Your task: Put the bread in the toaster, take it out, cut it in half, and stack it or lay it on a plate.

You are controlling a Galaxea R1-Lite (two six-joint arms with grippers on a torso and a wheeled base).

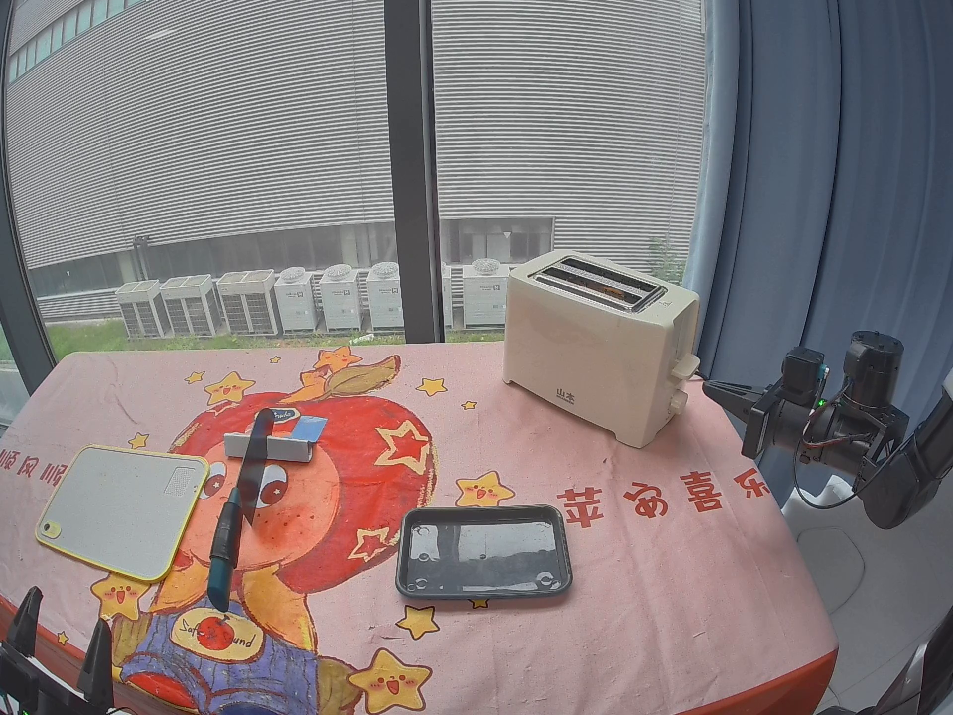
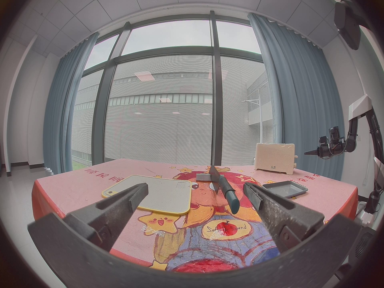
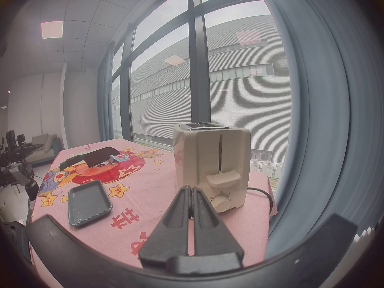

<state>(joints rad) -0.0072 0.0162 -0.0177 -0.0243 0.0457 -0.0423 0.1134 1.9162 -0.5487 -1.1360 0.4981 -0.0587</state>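
Cream plastic is what you are lining up on: the toaster (image 1: 601, 345) is standing at the far right of the pink tablecloth (image 1: 635, 608), with its lever end facing your right gripper (image 1: 717, 390). That gripper is hanging just off the table's right edge, level with that end, near it but not touching. Its fingers are pressed together into a single point, aimed at the lever (image 3: 223, 178) and the dial below it. The lever is sitting at the bottom of its track.

The toaster's long axis, and both top slots with it, are running away from this gripper toward the window post. By my judgement, you are going to need to come over the top from the lever end for any reach into a slot. Something brownish is showing in one slot in the head view. It is probably the bread, though you cannot be sure from here.

Your left gripper (image 2: 195, 188), fingers spread wide, is hovering at the near left edge of the table. The cutting board (image 1: 119, 508), knife (image 1: 226, 538) and dark tray (image 1: 402, 548) are lying between it and the toaster, so your right arm is much the nearer.

As for writing, a small dark mark is sitting low on the toaster's long side, and red characters are running along the cloth beside the tray.
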